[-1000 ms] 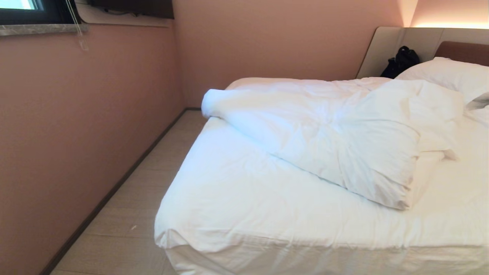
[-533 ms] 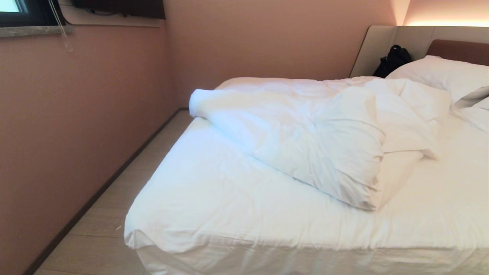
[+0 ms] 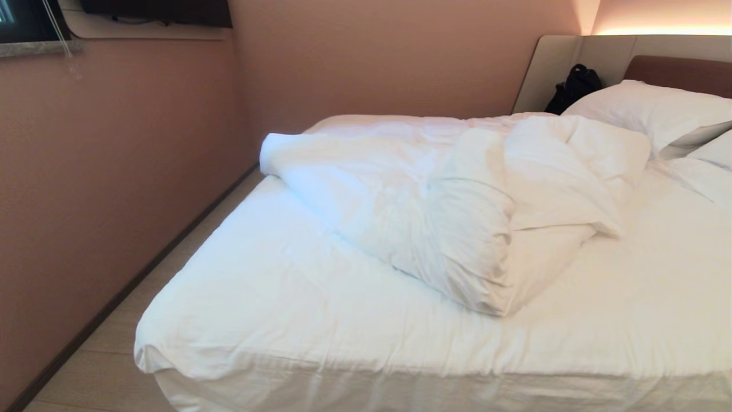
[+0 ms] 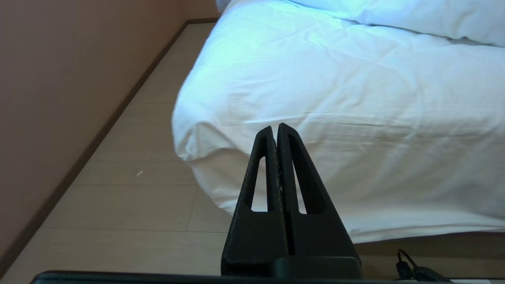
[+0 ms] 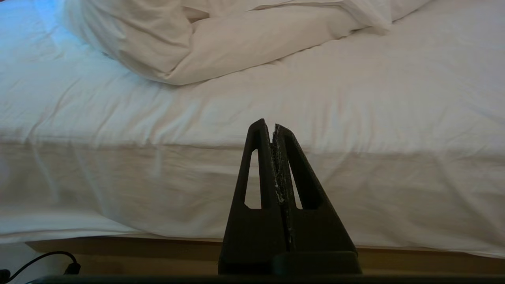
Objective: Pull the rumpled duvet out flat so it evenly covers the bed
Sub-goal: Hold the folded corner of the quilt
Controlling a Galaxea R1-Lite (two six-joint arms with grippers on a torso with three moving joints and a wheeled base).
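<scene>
The thick, puffy white quilted duvet (image 3: 457, 206) lay bunched in a diagonal ridge from upper left to centre of the head view, on the wide white-sheeted bed (image 3: 320, 320). The right gripper (image 5: 273, 125) faced its near corner; the left gripper (image 4: 275, 128) faced the bed's corner. Both jaws were closed, empty, level, short of the mattress.

My duvet (image 3: 457, 206) lies bunched in a puffy white heap across the middle of the bed (image 3: 297, 320) (one folded corner points toward me), leaving the wrinkled sheeted mattress foot bare.
</scene>
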